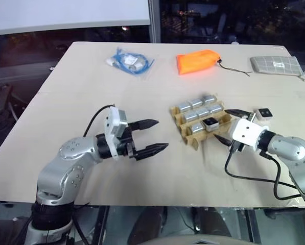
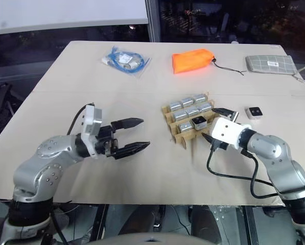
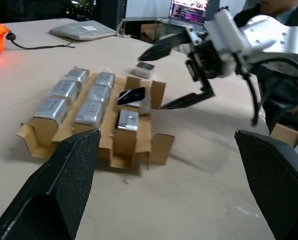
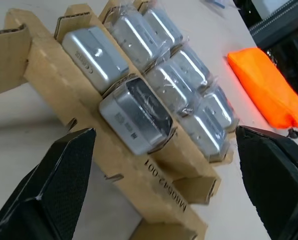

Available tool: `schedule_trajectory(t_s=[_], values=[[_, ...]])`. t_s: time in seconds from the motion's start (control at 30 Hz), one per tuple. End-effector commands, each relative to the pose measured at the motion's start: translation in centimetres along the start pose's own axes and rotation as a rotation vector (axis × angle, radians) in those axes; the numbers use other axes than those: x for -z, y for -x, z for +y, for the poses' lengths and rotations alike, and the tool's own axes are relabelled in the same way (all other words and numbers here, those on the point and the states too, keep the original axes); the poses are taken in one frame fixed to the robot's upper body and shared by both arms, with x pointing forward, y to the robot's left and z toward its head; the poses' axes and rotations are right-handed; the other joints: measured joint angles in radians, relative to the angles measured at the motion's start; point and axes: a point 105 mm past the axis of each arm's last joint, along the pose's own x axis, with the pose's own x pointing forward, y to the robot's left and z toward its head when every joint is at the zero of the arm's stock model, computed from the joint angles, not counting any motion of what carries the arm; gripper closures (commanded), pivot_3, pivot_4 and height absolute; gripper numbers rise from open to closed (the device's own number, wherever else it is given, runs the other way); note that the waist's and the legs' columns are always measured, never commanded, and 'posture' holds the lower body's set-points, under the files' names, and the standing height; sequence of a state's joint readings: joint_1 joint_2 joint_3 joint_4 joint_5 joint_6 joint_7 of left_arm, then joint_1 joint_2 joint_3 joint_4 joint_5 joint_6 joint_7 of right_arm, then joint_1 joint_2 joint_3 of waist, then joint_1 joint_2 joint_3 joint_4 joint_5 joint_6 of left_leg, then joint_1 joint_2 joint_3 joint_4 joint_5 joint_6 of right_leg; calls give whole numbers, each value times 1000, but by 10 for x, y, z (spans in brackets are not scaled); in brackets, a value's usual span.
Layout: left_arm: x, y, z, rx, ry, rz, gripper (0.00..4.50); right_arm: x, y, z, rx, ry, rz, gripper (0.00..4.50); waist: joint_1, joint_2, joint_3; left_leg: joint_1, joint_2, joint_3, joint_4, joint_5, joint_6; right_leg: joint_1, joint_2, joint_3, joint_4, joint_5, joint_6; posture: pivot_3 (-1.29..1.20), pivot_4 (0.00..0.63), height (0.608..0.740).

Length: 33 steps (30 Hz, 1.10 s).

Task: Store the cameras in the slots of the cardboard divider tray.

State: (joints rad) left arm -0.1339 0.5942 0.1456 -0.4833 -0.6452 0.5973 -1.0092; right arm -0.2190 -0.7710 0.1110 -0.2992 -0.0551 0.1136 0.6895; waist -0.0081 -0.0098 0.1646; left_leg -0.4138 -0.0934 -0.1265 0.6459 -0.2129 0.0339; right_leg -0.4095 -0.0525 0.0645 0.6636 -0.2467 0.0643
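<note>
I see the cardboard divider tray [image 1: 201,121], brown corrugated strips, at the centre of the beige worktop [image 1: 142,168]. Its slots hold silver-grey boxy cameras [image 1: 197,108]; one more camera [image 1: 264,113] lies loose at 3 o'clock from the tray. The right gripper [image 1: 230,124] has its fingers open beside the tray. At 9 o'clock the left gripper [image 1: 151,136] points level, fingers also spread, holding nothing.

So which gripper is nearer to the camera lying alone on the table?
The right gripper is nearer, just beside the loose camera. The left gripper is far off, across the cardboard divider tray.
</note>
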Motion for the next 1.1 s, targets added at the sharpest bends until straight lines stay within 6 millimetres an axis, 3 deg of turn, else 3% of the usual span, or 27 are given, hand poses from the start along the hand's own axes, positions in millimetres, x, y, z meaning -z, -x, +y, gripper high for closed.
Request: schedule_trajectory(t_s=[0.03, 0.43, 0.97, 1.07, 1.1], values=[[-10, 2, -7, 13, -61, -26, 38, -7, -3, -7, 13, 40, -33, 14, 0, 0, 0, 0, 0, 0, 0, 0, 0, 0, 0, 0, 0, 0, 0, 0, 150, 740], [-9, 0, -8, 7, -82, -24, 38, -2, -10, -7, 7, 99, -22, 14, -3, 0, 0, 0, 0, 0, -1, -1, 2, 0, 0, 0, 0, 0, 0, 0, 150, 740], [-6, -4, -9, 10, -82, -23, 38, -16, -14, -21, 50, 98, -65, 14, -3, 0, 0, 0, 0, 1, -1, -1, 2, -1, 0, 1, 0, 0, 0, 0, 150, 740], [-6, -4, -9, 8, -84, -25, 0, -17, -15, -19, 22, 105, -71, 784, -3, 0, 0, 0, 0, 1, -1, -1, 2, -1, 0, 1, 0, 0, 0, 0, 150, 740], [-6, -4, -9, 8, -84, -25, 0, -17, -16, -16, 2, 113, -72, 1238, -3, 0, 0, 0, 0, 1, -1, -2, 3, -1, 0, 1, 0, 0, 0, 0, 150, 740]])
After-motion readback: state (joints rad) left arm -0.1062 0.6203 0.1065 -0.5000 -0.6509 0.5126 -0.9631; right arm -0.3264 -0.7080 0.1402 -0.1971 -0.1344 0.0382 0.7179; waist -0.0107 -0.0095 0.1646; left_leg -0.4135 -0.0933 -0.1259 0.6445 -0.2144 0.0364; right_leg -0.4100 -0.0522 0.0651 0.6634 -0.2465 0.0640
